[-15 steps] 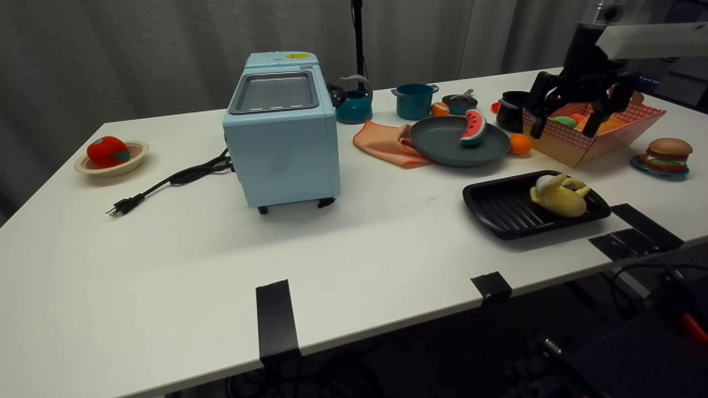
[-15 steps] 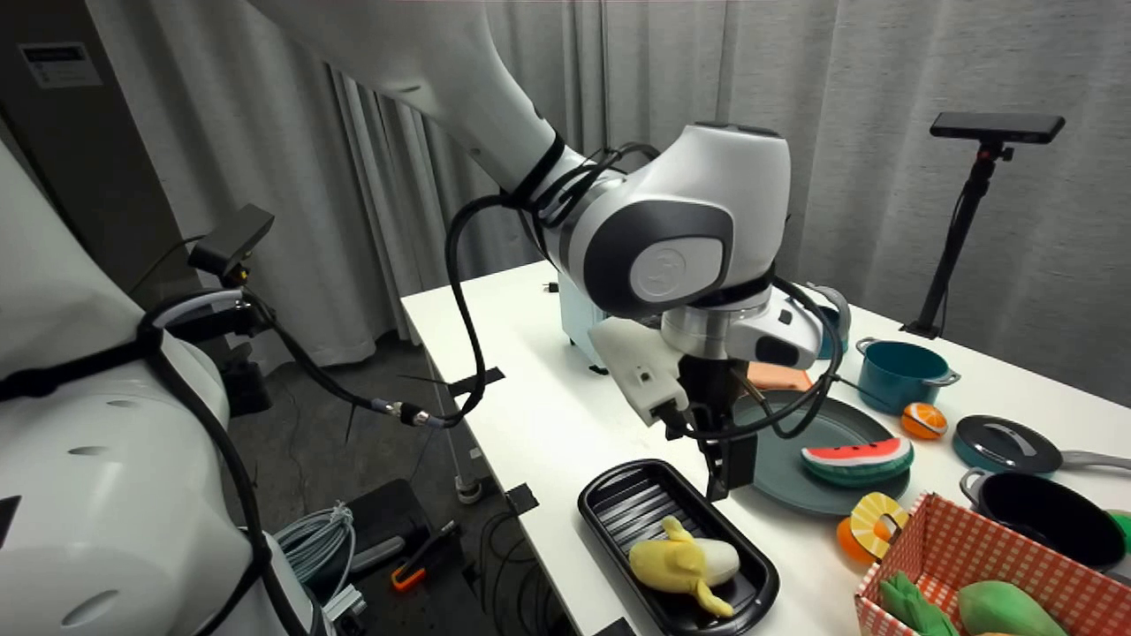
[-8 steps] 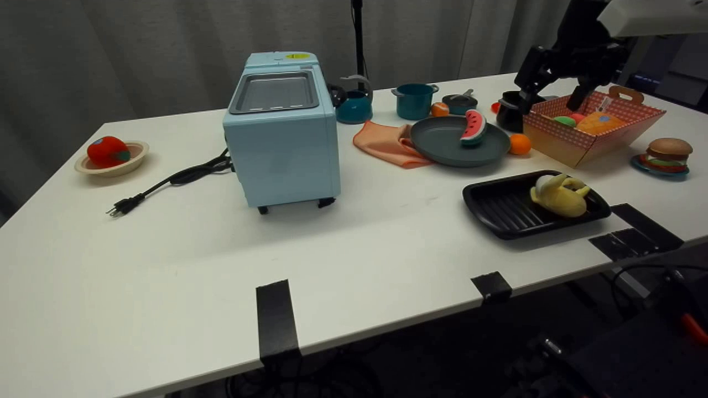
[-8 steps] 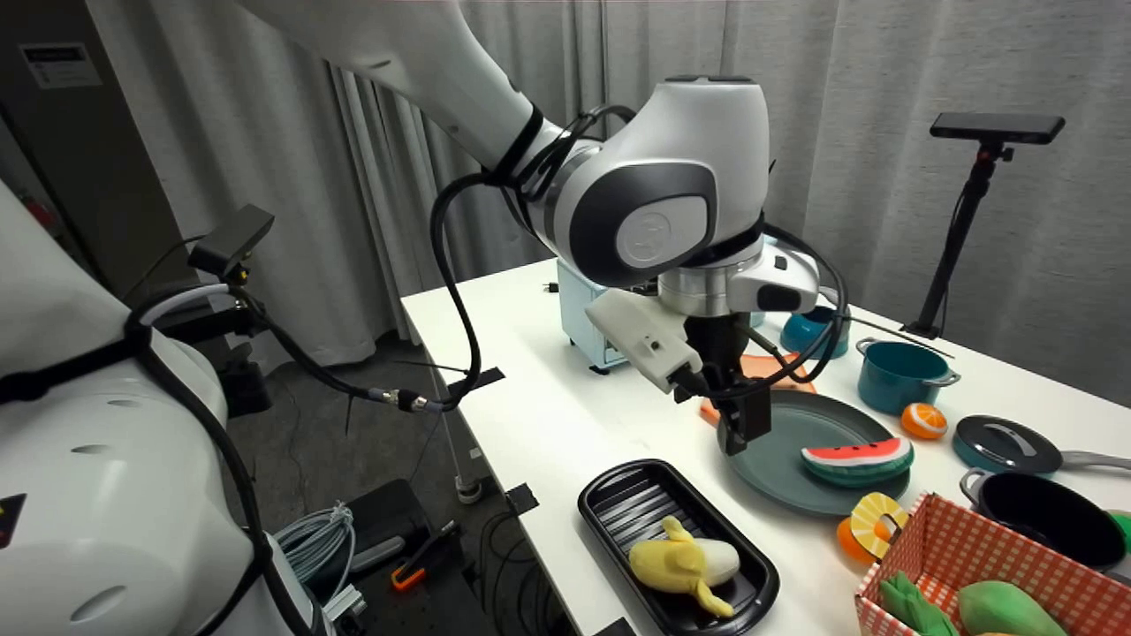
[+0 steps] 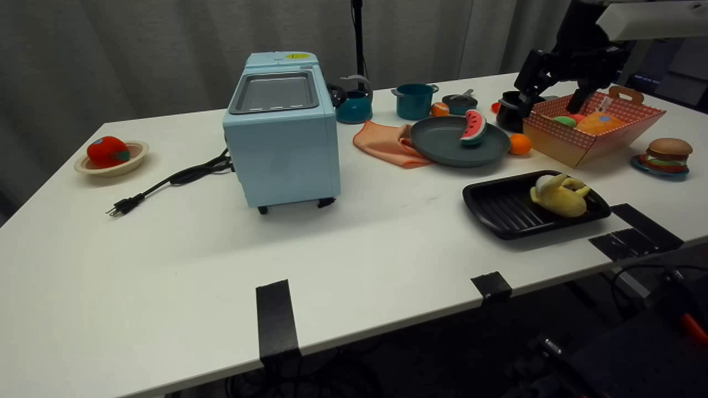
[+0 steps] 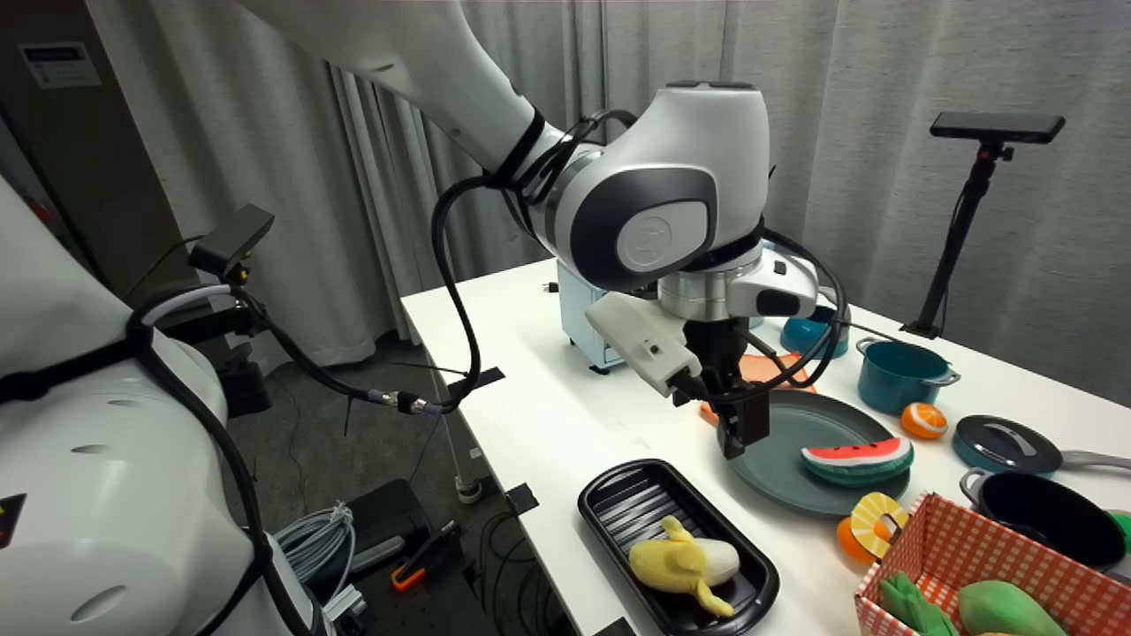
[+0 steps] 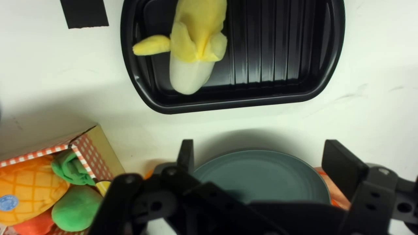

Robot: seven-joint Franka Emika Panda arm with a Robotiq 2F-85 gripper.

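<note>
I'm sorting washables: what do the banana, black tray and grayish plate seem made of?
Banana: probably matte plush, with soft folded peel flaps.
Black tray: glossy, perhaps coated metal or plastic, highlights along its ridges.
Grayish plate: matte plastic or ceramic; its smooth, dull surface leaves that open.

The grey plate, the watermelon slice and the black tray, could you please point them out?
Grey plate [image 6: 795,437], in an exterior view: smooth surface.
Watermelon slice [image 5: 473,126], in an exterior view: red face.
Black tray [image 7: 267,45], in the wrist view: ribbed floor.
</note>
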